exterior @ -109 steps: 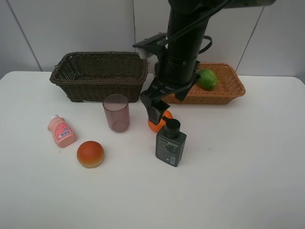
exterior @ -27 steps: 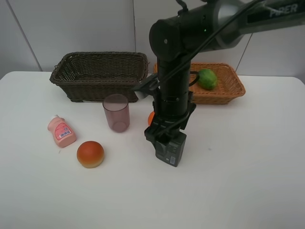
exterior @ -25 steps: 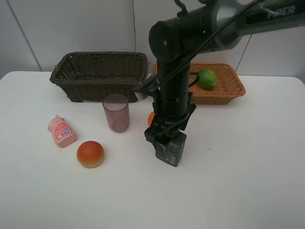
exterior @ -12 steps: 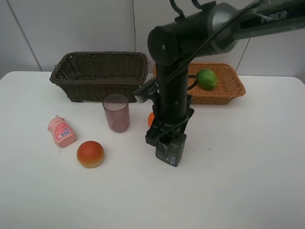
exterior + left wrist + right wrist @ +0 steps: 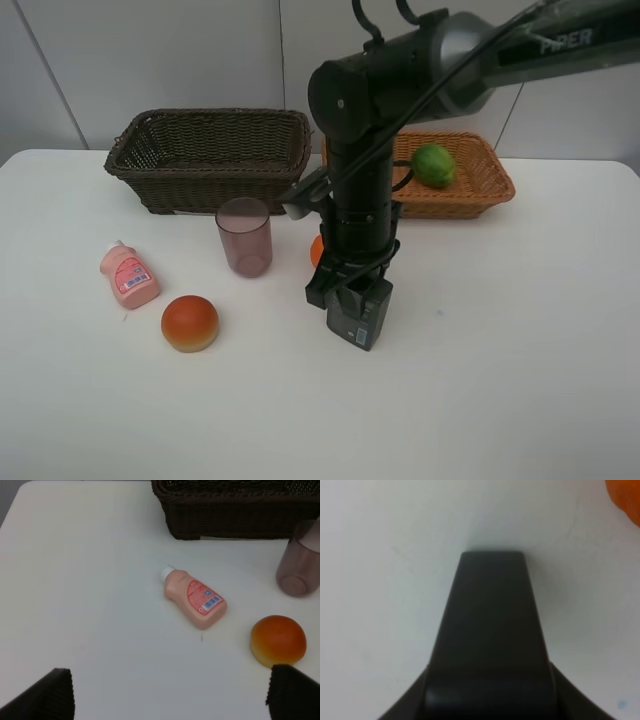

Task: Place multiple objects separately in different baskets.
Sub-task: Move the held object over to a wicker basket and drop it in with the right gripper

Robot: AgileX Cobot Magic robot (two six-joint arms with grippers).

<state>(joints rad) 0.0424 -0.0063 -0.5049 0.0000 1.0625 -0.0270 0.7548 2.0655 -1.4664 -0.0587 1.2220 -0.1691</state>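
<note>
The right gripper is standing upright over the dark grey pump bottle near the middle of the white table. Its jaws are drawn in narrow at the pump head, apparently gripping it, though the arm is hiding the contact itself. To do this step well, I judge the lift is wanting to go straight up before any sideways travel. The orange round fruit is sitting just beside the bottle at ten o'clock, and the translucent purple plastic cup is standing near at nine o'clock. A top-held bottle is likely to swing, so a slow carry is looking wise. The green round fruit is lying in the light orange-tan wicker basket at one o'clock. The dark brown wicker basket at eleven o'clock is therefore seeming the likelier home for bottles. The high view is showing all this, but not the left gripper. Only the left wrist view is showing that one, spread wide and empty above the table, with the pink squat plastic bottle lying down and the red-orange glossy bun to the right of it. The right wrist view is adding only a dark tapering shape and a sliver of the orange.
</note>
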